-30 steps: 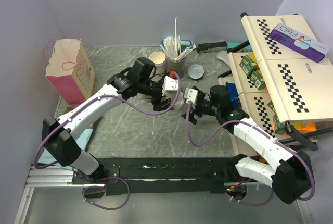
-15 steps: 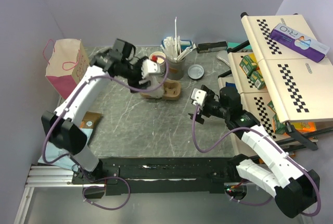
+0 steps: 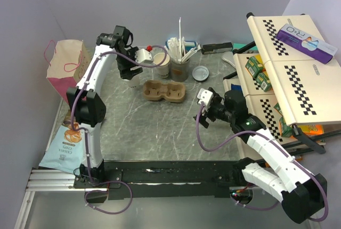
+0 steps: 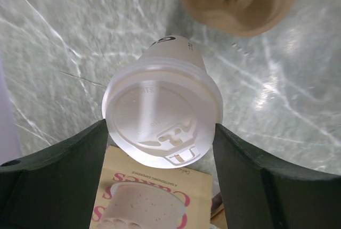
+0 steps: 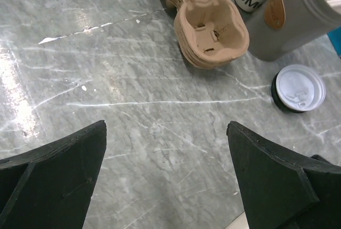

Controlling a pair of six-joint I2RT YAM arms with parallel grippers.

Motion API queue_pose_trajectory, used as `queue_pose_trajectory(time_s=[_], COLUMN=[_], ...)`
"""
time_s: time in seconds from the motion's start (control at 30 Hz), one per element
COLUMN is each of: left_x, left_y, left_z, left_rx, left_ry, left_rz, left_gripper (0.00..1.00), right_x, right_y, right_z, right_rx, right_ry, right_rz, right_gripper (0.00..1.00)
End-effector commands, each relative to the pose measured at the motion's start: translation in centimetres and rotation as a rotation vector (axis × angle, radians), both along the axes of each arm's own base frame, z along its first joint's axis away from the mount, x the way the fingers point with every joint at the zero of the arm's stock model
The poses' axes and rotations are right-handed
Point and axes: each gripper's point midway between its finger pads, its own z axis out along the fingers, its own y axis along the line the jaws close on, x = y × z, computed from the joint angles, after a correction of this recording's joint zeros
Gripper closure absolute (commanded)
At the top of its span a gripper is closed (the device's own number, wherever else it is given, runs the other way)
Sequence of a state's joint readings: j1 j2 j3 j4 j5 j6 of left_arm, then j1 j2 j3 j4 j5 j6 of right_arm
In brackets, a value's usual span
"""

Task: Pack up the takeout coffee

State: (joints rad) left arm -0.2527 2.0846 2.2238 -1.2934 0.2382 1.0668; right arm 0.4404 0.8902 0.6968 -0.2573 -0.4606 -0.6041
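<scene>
While lidded, coffee [image 4: 158,113] in left gripper [image 4: 161,133]

We are seeing a brown tray [image 3: 165,91] lying flat on the marble table [image 3: 149,133], between the left claw [image 3: 129,70] and the right claw [image 3: 205,114]. A grey cup [image 3: 180,70] is standing just behind the tray, holding white straws [image 3: 180,40], beyond and left of the right claw. A pink bag [image 3: 69,69] is standing upright, well to the left of the left claw. A blue snack packet [image 3: 65,145] is lying at the table's left edge, far in front of that claw. Right of the right claw, chequered boards [image 3: 287,69] are leaning over green boxes [image 3: 257,72], a purple box [image 3: 305,38] resting on top.
</scene>
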Motion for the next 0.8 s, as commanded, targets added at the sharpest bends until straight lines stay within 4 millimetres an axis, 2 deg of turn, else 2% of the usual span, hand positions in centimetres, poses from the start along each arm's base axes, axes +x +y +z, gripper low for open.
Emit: queue_pose_trajectory(time_s=[0.0, 0.2, 0.77], left_x=[1.4, 2.1, 2.7], left_y=[2.0, 2.1, 2.7], left_z=[-0.3, -2.1, -4.1], left_rx=[0.083, 0.075, 0.016], left_ry=[-0.018, 0.01, 0.05], left_rz=[0.008, -0.005, 0.033], left_gripper=[0.29, 0.26, 0.14], right_x=[-0.3, -0.4, 1.0], right_y=[-0.4, -0.9, -0.2], right_z=[0.3, 0.0, 0.4], right_rx=[0.032, 0.031, 0.064], right_ry=[0.016, 0.034, 0.084], right_rz=[-0.042, -0.078, -0.116], right_gripper=[0.0, 0.0, 0.0])
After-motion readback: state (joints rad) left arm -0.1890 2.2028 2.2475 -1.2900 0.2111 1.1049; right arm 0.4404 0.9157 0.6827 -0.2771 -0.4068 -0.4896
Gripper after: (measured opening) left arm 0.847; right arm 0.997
